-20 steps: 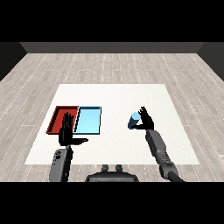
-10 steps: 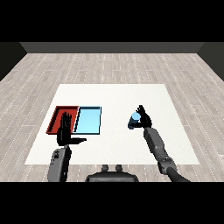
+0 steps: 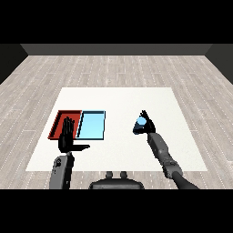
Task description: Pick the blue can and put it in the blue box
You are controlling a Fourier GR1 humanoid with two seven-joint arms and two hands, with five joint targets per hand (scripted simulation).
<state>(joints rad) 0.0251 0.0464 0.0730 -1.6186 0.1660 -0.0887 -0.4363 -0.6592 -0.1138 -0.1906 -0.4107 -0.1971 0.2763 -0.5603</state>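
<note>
The blue can (image 3: 139,125) is standing beside the open right hand (image 3: 148,126), on the white counter (image 3: 127,98). The left hand (image 3: 68,139) is being kept flat (holding nothing). The blue box (image 3: 92,125), well apart, is not yet reached.

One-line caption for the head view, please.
Right hand is at the blue can right of the blue tray; left hand open.

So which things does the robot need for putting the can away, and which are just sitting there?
Needed for the job:
- small blue cylindrical can
- shallow light blue tray
- black right hand, fingers extended beside the can

Just there:
- shallow red tray
- black left hand, fingers straight, holding nothing
- white table
</note>
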